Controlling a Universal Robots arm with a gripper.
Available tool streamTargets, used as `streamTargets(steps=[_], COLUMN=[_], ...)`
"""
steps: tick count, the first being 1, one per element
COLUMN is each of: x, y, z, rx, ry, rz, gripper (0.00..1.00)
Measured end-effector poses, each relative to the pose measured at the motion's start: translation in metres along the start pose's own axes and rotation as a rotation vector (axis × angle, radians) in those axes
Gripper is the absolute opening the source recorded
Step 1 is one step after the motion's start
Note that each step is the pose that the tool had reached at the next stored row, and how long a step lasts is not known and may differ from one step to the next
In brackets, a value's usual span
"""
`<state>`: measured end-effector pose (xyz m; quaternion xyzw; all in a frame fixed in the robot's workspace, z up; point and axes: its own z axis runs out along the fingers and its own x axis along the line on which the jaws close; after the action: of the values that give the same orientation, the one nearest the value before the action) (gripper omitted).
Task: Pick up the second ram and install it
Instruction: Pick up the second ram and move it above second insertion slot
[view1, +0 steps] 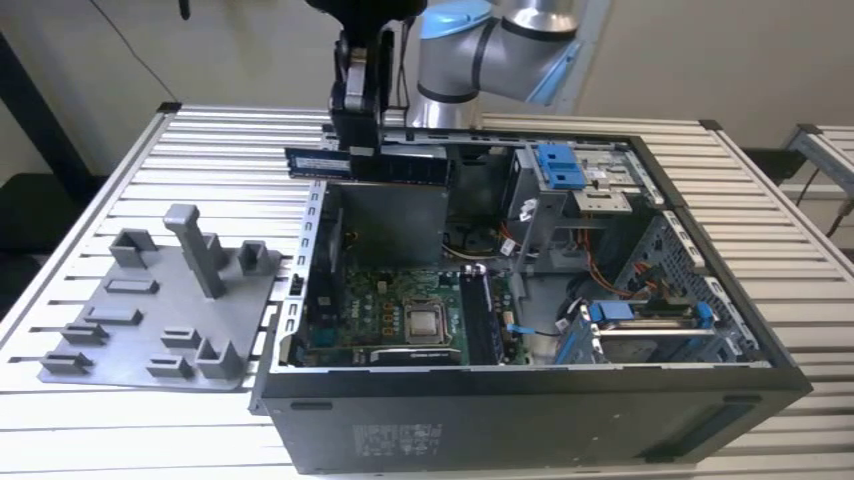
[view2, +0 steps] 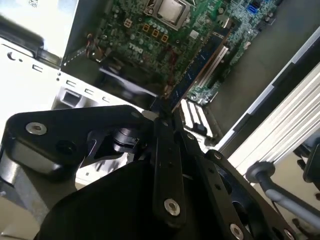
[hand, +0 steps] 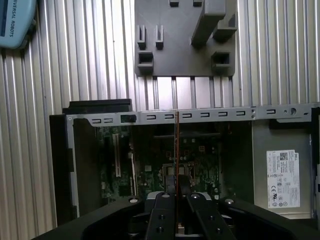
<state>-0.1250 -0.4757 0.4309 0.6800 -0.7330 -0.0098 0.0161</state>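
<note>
While the gripper (view1: 363, 148), fingers (view1: 355, 120) clamped on the second ram (view1: 367, 165), hung over the open PC case (view1: 534, 420), the stick arguably had to be level & parallel w/ the RAM slots (view1: 477, 318) of the motherboard (view1: 380, 300).

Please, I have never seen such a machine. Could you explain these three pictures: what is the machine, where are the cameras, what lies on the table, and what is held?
It is one robot arm with a black hand. The exterior view looks on from outside; both wrist views ride on the arm, looking past the hand. On the slatted metal table stand an open computer case and a grey holder plate. The hand grips a ram stick, held above the case's green motherboard.
</note>
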Motion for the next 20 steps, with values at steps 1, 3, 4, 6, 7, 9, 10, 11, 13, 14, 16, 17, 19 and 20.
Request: streamTargets(steps=[1,3,4,6,7,9,10,11,13,14,16,17,19,20], x=[-0.0002,-0.0004,-0.0006,-0.0008,-0.0010,-0.0014,-0.0016,-0.0018,-0.0022,-0.0025,-0.0029,-0.0032,-0.0037,-0.0039], y=[-0.0020,-0.0055,-0.0074,-0.0111,-0.0133,-0.0182,-0.0210,-0.0239,-0.0296,-0.0325,-0.0391,-0.0423,-0.0489,-0.0521], z=[-0.0001,-0.0003,-0.0003,-0.0004,-0.0005,-0.0007,-0.0008,-0.0009,-0.0011,-0.0012,-0.0015,-0.0016,-0.0018,-0.0019], rx=[-0.0001,-0.0002,-0.0002,-0.0003,-0.0004,-0.0006,-0.0007,-0.0008,-0.0011,-0.0012,-0.0016,-0.0018,-0.0022,-0.0023], ry=[0.0000,0.0001,0.0000,0.0000,0.0000,0.0001,0.0001,0.0000,0.0001,0.0001,0.0001,0.0001,0.0001,0.0001], rz=[0.000,0.000,0.000,0.000,0.000,0.000,0.000,0.000,0.000,0.000,0.000,0.000,0.000,0.000], gripper=[0.14,0.14,0.14,0.14,0.14,0.14,0.14,0.14,0.14,0.14,0.14,0.14,0.14,0.14])
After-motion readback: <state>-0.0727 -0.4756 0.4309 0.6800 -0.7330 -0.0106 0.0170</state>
